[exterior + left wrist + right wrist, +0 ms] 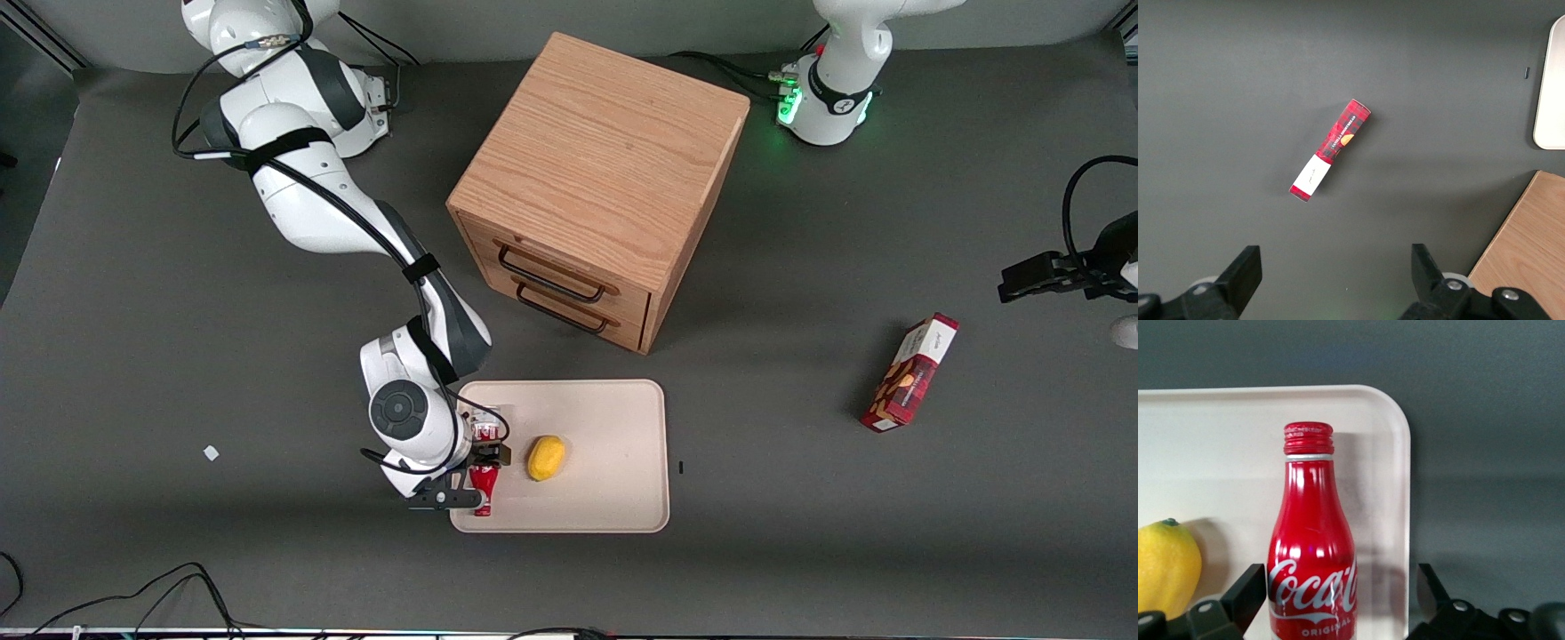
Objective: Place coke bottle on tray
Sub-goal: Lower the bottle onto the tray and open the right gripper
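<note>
The gripper [483, 468] has its fingers wide apart around the coke bottle [1313, 547], not squeezing it. The bottle lies on the tray [613, 498], near its edge. A yellow lemon [546, 458] lies just beside the bottle, also on the tray

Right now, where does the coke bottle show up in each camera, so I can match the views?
Front view: the coke bottle lies on the tray at its edge toward the working arm, beside the lemon, under the gripper.
Right wrist view: the bottle lies between the fingers, which are apart from it, lemon alongside.
Left wrist view: not in it; only a tray corner shows.
Shared landmark: the tray.
</note>
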Robot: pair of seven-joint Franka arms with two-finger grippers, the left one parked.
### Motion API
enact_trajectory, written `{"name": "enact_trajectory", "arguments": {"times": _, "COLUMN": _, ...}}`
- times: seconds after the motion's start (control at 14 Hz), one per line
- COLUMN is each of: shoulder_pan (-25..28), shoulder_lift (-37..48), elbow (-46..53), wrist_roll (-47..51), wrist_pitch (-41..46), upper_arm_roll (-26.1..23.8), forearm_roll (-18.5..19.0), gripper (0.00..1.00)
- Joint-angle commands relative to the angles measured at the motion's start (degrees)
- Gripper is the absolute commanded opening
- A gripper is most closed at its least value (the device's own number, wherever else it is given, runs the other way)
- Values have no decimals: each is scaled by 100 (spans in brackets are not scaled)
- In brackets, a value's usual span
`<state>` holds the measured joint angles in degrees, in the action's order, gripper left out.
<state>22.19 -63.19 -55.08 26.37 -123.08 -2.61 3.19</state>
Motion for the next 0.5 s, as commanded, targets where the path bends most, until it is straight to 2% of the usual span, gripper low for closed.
{"name": "enact_trajectory", "arguments": {"times": 0.0, "shoulder_pan": 5, "shoulder_lift": 52, "elbow": 50, "wrist_roll": 17, "wrist_pitch": 144, "upper_arm_roll": 6, "forearm_roll": 15, "gripper": 100}}
{"name": "enact_trajectory", "arguments": {"times": 0.29, "shoulder_pan": -39, "shoulder_lift": 306, "elbow": 50, "wrist_roll": 149, "wrist_pitch": 546, "upper_arm_roll": -11, "forearm_roll": 6, "gripper": 100}}
{"name": "enact_trajectory", "arguments": {"times": 0.43, "shoulder_pan": -170, "shoulder_lift": 639, "elbow": -11, "wrist_roll": 447, "wrist_pitch": 627, "upper_arm_roll": -20, "forearm_roll": -204, "gripper": 100}}
